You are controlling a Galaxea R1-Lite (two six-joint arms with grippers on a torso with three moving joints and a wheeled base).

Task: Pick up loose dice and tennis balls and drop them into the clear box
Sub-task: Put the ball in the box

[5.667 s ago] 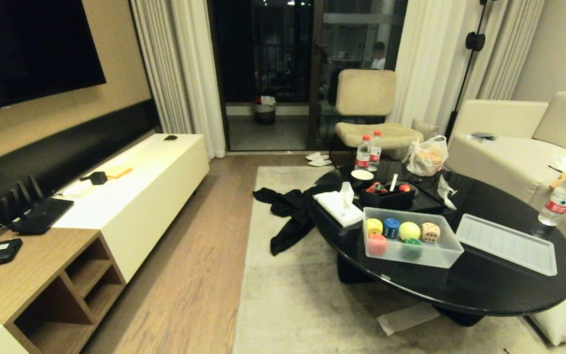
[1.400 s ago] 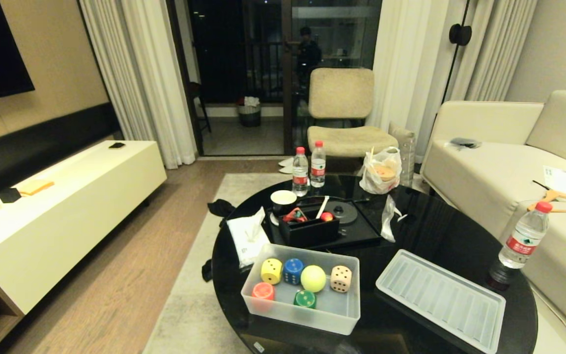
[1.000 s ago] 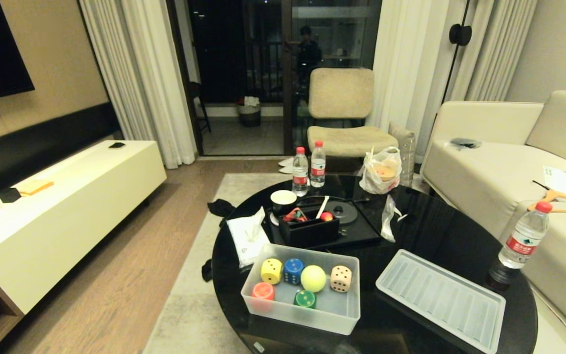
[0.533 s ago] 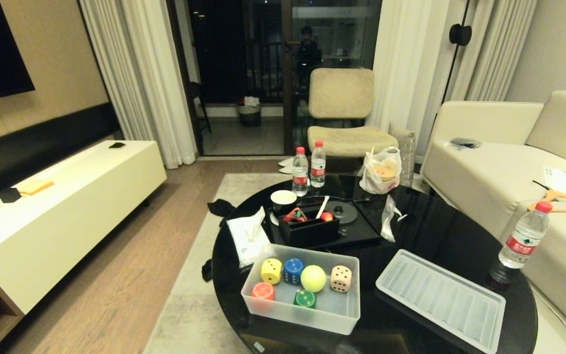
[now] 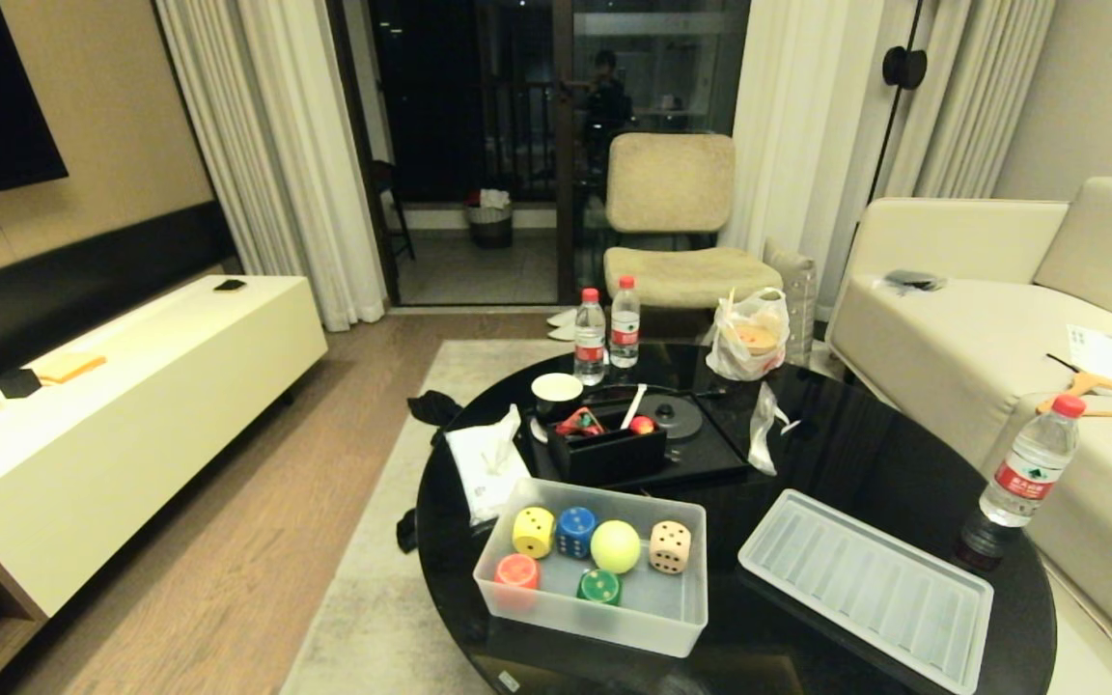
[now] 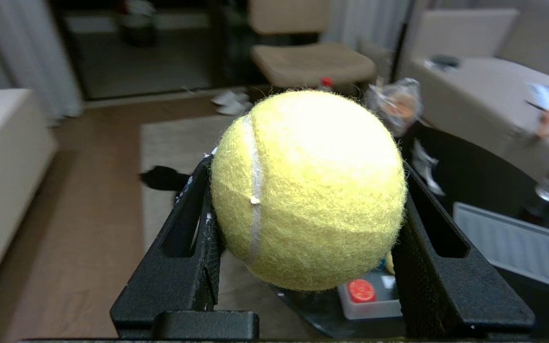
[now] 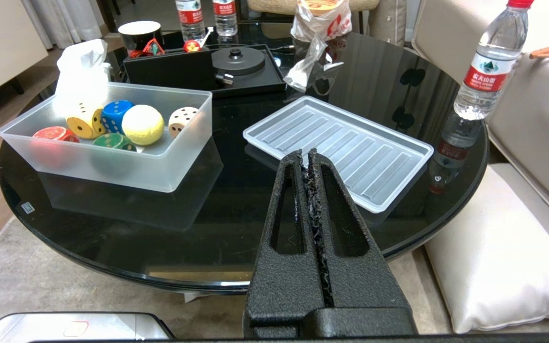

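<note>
My left gripper (image 6: 305, 164) is shut on a fuzzy yellow-green tennis ball (image 6: 308, 190), held in the air short of the table. Beneath the ball show a corner of the clear box (image 6: 374, 307) and a red-orange die (image 6: 361, 290). In the head view the clear box (image 5: 595, 632) stands on the black table's near left. It holds a tennis ball (image 5: 616, 546) and yellow (image 5: 534, 532), blue (image 5: 576, 532), beige (image 5: 670, 547), red-orange (image 5: 516, 571) and green (image 5: 599, 586) dice. My right gripper (image 7: 309, 153) is shut and empty at the table's near edge. Neither arm shows in the head view.
The ribbed lid (image 5: 865, 589) lies to the right of the box. Behind it are a black organiser tray (image 5: 604, 454), a tissue pack (image 5: 488, 468), a cup (image 5: 556, 391), two bottles (image 5: 606, 328) and a bag (image 5: 749, 338). Another bottle (image 5: 1024, 478) stands far right, by the sofa (image 5: 952, 338).
Since the oldest frame the whole scene has shifted: the camera has come nearer to the table. Over the last second and a half the head view stays the same.
</note>
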